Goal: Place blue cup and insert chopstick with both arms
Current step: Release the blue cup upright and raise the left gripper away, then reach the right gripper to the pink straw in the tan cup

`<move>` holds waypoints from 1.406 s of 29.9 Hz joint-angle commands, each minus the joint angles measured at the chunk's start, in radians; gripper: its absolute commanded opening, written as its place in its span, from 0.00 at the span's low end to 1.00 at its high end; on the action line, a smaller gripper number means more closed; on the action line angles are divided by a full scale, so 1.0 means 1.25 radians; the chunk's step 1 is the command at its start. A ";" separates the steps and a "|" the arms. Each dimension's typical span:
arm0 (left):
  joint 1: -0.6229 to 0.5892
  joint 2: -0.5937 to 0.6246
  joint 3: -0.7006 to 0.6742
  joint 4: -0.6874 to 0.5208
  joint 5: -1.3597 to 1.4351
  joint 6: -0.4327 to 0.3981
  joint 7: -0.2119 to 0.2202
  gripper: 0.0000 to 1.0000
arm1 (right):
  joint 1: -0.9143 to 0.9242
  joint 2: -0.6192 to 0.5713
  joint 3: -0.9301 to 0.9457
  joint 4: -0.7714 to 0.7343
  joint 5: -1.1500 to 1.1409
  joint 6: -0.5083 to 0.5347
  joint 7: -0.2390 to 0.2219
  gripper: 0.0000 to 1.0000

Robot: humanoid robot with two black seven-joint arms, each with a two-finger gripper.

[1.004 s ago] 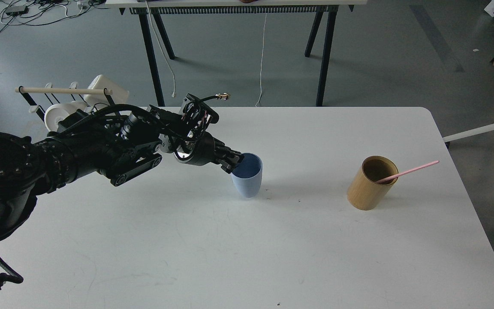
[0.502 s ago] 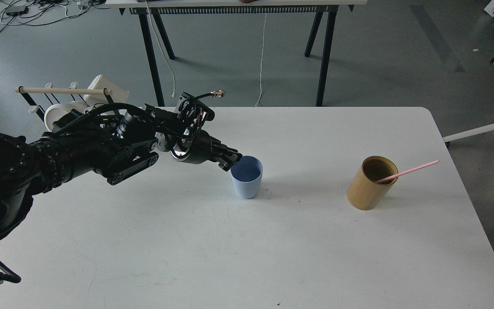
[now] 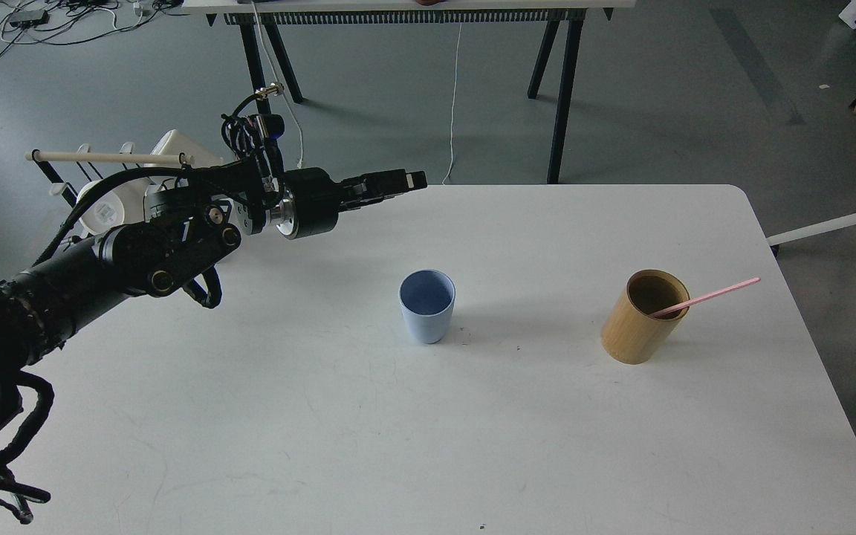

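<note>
1. Fingers of the left end effector (image 3: 407,179) look pressed together, empty, above the desk's (image 3: 428,446) far edge.
2. Blue cup (image 3: 427,305) stands upright mid-desk; chopstick (image 3: 704,298) leans in the wooden cylinder (image 3: 643,318) near the right edge.

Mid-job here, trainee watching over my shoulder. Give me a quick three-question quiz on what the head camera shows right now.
1. True or false: the left hand is gripping the blue cup.
2. Where is the chopstick? A) lying flat on the table B) leaning in the wooden cylinder, sticking out to the right C) inside the blue cup
3. Fill in: the blue cup stands ______ on the white table, open end up.

Key:
1. False. The hand is raised, above and left of the cup in the view, clear of it, holding nothing.
2. B
3. upright
</note>
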 commanded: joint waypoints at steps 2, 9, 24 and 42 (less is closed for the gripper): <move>0.097 0.014 -0.162 -0.079 -0.113 -0.022 0.000 0.80 | -0.013 -0.068 0.000 0.070 -0.144 0.000 0.000 0.98; 0.190 0.052 -0.352 -0.239 -0.216 -0.113 0.000 0.80 | -0.064 -0.176 -0.009 0.332 -0.468 -0.329 0.000 0.98; 0.284 0.083 -0.428 -0.271 -0.274 -0.113 0.000 0.82 | -0.187 -0.166 -0.242 0.535 -0.887 -0.782 0.000 0.97; 0.308 0.073 -0.422 -0.250 -0.273 -0.113 0.000 0.85 | -0.207 0.052 -0.254 0.409 -0.918 -0.782 0.000 0.91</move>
